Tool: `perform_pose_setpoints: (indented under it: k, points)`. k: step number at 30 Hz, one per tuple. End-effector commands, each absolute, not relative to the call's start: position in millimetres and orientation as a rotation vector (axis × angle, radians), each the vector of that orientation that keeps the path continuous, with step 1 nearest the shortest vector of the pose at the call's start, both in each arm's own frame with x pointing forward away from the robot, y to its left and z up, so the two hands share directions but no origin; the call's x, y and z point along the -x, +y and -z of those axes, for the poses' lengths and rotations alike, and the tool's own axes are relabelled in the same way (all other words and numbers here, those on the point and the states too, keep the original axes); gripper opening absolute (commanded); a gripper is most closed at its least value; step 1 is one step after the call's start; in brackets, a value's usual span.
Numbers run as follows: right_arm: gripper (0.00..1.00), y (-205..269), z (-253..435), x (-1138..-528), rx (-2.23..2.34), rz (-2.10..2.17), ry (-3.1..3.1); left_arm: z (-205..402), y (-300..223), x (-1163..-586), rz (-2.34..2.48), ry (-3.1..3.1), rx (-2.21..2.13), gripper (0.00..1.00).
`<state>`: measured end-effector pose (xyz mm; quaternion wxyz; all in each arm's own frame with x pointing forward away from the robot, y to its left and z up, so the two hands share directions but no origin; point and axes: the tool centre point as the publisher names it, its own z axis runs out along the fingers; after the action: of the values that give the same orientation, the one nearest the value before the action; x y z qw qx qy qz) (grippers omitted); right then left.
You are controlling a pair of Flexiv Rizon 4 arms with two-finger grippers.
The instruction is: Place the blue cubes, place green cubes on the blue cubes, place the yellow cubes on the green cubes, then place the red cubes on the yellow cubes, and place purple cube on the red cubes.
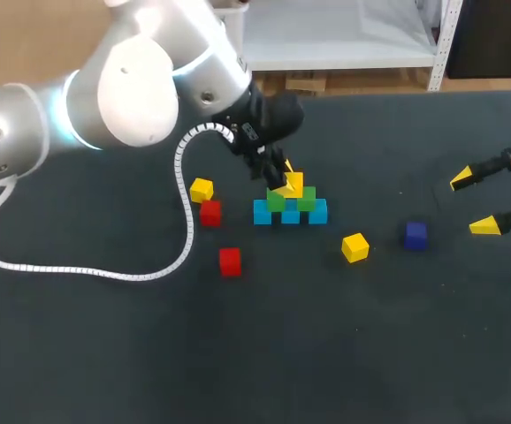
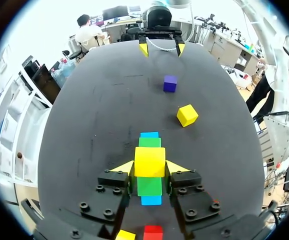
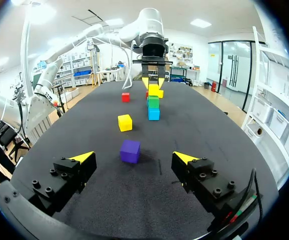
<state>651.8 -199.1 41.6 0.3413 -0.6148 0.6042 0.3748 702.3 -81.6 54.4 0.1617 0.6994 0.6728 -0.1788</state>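
Out at the stack's nine o'clock lie a spare yellow cube (image 1: 202,189) and a red cube (image 1: 209,212), with a second red cube (image 1: 230,261) at seven. All look like small, stiff, light blocks, best gripped across two flat opposite faces. The left tool (image 2: 150,168) pinches the top yellow cube (image 1: 295,184) that way, on or just over the green cubes (image 1: 276,201) that sit on the blue cubes (image 1: 263,212). At four o'clock sit a loose yellow cube (image 1: 354,246) and the purple cube (image 1: 415,234), and the right tool (image 1: 474,202) at three o'clock is spread wide, holding nothing.

Yellow cube (image 1: 294,183) atop green cubes (image 1: 306,200), blue cubes (image 1: 318,212) beneath
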Motion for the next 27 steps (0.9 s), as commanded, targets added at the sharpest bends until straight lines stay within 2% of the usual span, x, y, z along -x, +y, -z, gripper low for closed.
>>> perform_pose_setpoints:
  k: [1, 5, 8, 17, 21, 23, 24, 27]
  points:
    - [1.00, -198.9, -41.3, -652.1, 1.599, -0.975, 1.570, -53.8, -82.4, -703.1, 0.510, 1.923, -1.995, 0.00]
    - [1.00, -198.9, -41.3, -652.1, 1.599, -0.975, 1.570, -52.9, -81.1, -703.2, 0.509, 1.927, -1.994, 0.00]
    - [1.00, -198.9, -41.3, -652.1, 1.599, -0.975, 1.570, -52.7, -80.4, -703.1, 0.510, 1.929, -1.992, 0.05]
    - [1.00, -198.9, -41.3, -652.1, 1.599, -0.975, 1.570, -52.0, -79.4, -702.6, 0.510, 1.930, -1.992, 0.08]
    - [1.00, -198.9, -41.3, -652.1, 1.599, -0.975, 1.570, -51.8, -79.1, -702.5, 0.511, 1.931, -1.992, 0.17]
    - [1.00, -198.9, -41.3, -652.1, 1.599, -0.975, 1.570, -51.8, -79.0, -702.4, 0.513, 1.932, -1.991, 0.24]
    - [1.00, -198.9, -41.3, -652.1, 1.599, -0.975, 1.570, -51.8, -79.0, -702.4, 0.514, 1.932, -1.991, 0.31]
    - [1.00, -198.9, -41.3, -652.1, 1.599, -0.975, 1.570, -51.7, -79.1, -702.5, 0.515, 1.932, -1.991, 0.36]
